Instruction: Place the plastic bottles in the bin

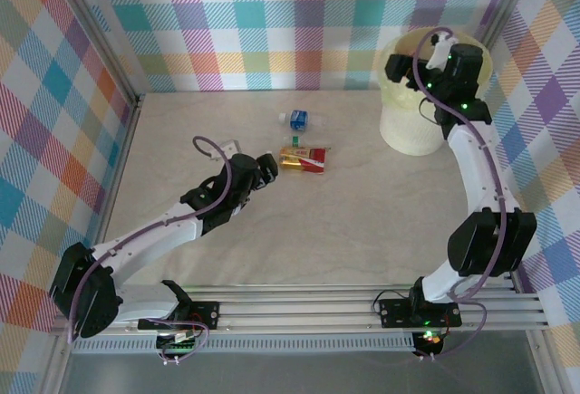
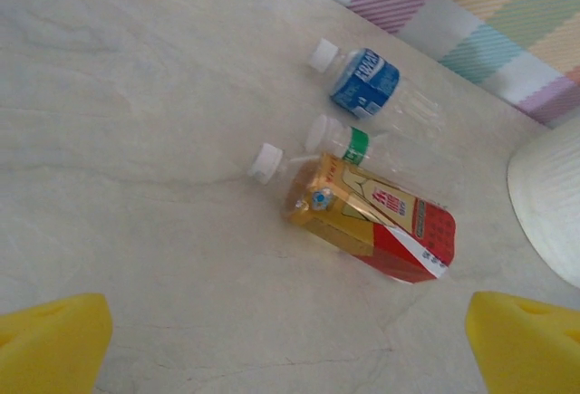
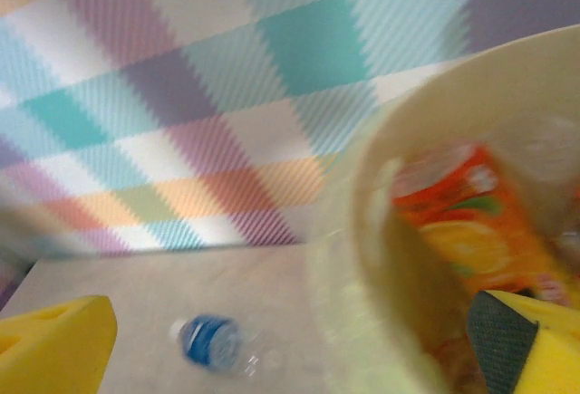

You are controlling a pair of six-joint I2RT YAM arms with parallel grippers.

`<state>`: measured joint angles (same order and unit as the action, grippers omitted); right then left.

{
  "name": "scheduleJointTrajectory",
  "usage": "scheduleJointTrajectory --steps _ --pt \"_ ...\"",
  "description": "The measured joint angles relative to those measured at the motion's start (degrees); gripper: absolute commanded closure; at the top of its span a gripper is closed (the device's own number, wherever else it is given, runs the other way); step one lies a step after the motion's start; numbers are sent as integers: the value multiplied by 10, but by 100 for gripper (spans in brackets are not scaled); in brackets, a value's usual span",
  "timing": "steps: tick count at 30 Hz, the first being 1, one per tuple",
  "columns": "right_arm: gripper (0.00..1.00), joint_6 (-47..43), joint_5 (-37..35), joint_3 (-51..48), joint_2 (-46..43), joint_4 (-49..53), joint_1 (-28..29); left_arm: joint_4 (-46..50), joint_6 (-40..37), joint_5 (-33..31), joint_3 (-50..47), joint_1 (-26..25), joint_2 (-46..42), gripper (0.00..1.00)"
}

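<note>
Three plastic bottles lie on the table: a blue-labelled one (image 1: 295,120) (image 2: 367,83) (image 3: 213,340), a clear one with a green band (image 2: 358,145), and an orange one with a red and yellow label (image 1: 304,160) (image 2: 381,217). My left gripper (image 1: 269,168) (image 2: 290,349) hangs open just short of the orange bottle, nothing between its yellow fingertips (image 2: 50,340). The cream bin (image 1: 408,131) (image 3: 362,231) stands at the back right. My right gripper (image 1: 403,66) (image 3: 290,358) is open above its rim. Inside the bin lies an orange-labelled bottle (image 3: 462,222).
Plaid walls close in the table at the back and both sides. The bin's curved side (image 2: 553,204) stands to the right of the three bottles. Bare tabletop stretches between the bottles and the arm bases.
</note>
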<state>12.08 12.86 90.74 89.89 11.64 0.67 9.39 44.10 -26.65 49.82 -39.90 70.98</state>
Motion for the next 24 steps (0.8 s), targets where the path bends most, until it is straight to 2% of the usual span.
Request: scheduleJointTrajectory --steps 12,19,24 --pt "0 -236 125 -26 3 47 151 77 66 -16 -11 22 -45 0" --pt "0 -337 143 -19 88 101 198 108 86 -26 -16 26 -66 0" --pt "0 -364 131 17 172 134 217 125 91 -26 -16 27 -67 0"
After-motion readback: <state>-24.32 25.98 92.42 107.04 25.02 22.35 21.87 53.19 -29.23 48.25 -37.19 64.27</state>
